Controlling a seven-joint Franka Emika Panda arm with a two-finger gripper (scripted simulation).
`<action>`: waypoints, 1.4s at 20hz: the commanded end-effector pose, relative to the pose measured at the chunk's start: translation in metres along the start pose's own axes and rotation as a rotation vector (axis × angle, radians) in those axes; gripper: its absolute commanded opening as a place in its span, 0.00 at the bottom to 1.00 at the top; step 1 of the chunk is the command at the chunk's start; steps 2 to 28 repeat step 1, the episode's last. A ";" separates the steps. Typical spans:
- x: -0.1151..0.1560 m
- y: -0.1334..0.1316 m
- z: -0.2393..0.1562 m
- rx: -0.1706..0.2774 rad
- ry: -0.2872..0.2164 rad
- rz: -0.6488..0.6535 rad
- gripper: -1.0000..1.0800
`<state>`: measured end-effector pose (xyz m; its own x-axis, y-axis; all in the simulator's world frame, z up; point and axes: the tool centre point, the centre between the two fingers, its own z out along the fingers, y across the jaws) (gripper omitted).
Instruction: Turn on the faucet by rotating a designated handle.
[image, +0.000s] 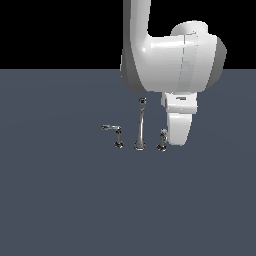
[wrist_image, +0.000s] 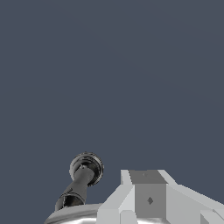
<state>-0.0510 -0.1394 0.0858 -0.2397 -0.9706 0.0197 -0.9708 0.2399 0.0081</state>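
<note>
The chrome faucet stands on the grey floor, its tall slender spout (image: 141, 125) in the middle. The twin handle (image: 118, 136), with its lever pointing left, is on the exterior view's left of the spout. The designated handle (image: 162, 140) is on the right, with its lever foreshortened. It also shows in the wrist view (wrist_image: 81, 183) with its dark round base, its post and the chrome lever at the frame's edge. My gripper (image: 178, 131) hangs just right of this handle, very close to it. In the wrist view the fingers (wrist_image: 148, 199) form one block with no gap and hold nothing.
The large white arm (image: 170, 55) rises behind and above the faucet. The flat dark grey floor (image: 60, 200) stretches all around. Nothing else is in view.
</note>
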 end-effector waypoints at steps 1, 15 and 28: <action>-0.066 -0.004 -0.001 0.009 -0.019 -0.102 0.00; -0.066 -0.004 -0.001 0.009 -0.019 -0.102 0.00; -0.066 -0.004 -0.001 0.009 -0.019 -0.102 0.00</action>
